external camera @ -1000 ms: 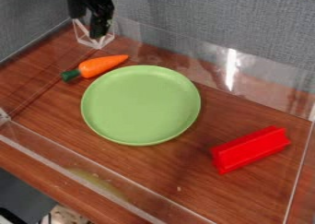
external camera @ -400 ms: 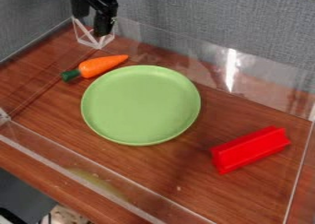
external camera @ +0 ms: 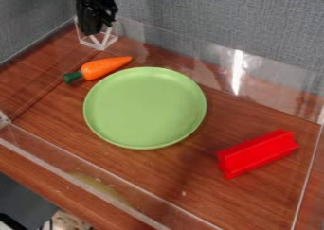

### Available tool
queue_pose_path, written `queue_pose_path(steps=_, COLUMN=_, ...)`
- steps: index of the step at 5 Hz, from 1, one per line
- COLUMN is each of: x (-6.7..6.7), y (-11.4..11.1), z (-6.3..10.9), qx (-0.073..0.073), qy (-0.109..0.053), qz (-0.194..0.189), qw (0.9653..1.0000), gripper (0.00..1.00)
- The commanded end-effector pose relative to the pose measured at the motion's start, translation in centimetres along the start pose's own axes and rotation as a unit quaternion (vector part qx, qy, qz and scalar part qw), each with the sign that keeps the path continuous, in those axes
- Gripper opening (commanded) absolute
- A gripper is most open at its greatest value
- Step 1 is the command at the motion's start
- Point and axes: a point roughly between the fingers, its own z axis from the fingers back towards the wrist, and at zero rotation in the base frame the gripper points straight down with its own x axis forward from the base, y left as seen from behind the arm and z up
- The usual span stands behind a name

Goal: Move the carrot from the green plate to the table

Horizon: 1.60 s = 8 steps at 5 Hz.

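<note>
The claw point(external camera: 95, 24), black and at the tabletop's far left corner, is closed; in the earlier frames its dark fingers stand spread, and now they are drawn together. Nothing is seen between them. The claw lies above the clear, angular piece point(external camera: 97, 33) at that corner, apart from the carrot.

The carrot point(external camera: 105, 67), orange and tapered, lies on the tabletop point(external camera: 139, 188) near its left edge, towards the far left corner. Its green stem end points to the left edge, and its orange tip points towards the far edge. Its position is unchanged from the earlier frames. It lies just beside the rim of the green plate, outside it; whether the two touch cannot be told.

The green plate point(external camera: 144, 108), round and bare, rests flat near the middle of the tabletop, unmoved. The red block point(external camera: 259, 153) lies near the right edge, tilted in its heading, likewise unmoved.
</note>
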Motion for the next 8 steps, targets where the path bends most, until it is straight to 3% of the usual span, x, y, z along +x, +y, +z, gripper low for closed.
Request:
queue_pose_path(steps=1, x=0.0, y=1.0, z=2.2, qx=0.013, qy=-0.025, qz=0.019, qw=0.9994, gripper=1.0)
queue_pose_path(steps=2, x=-0.1, y=1.0, z=2.5, qx=0.008, qy=-0.025, qz=0.022, qw=0.9994, gripper=1.0)
queue_pose_path(steps=3, x=-0.2, y=0.9, z=3.0, qx=0.008, qy=-0.018, qz=0.031, qw=0.9993, gripper=0.0)
queue_pose_path(steps=4, x=-0.3, y=0.6, z=3.5, qx=0.01, qy=-0.01, qz=0.039, qw=0.9992, gripper=0.0)
queue_pose_path(steps=5, x=-0.3, y=0.6, z=3.5, qx=0.003, qy=-0.01, qz=0.039, qw=0.9992, gripper=1.0)
queue_pose_path(steps=6, x=-0.2, y=0.6, z=3.4, qx=-0.005, qy=-0.01, qz=0.038, qw=0.9992, gripper=1.0)
queue_pose_path(steps=7, x=-0.4, y=0.4, z=3.4, qx=-0.007, qy=-0.001, qz=0.04, qw=0.9992, gripper=0.0)
queue_pose_path(steps=8, x=-0.4, y=0.2, z=3.3, qx=-0.009, qy=0.006, qz=0.041, qw=0.9991, gripper=0.0)
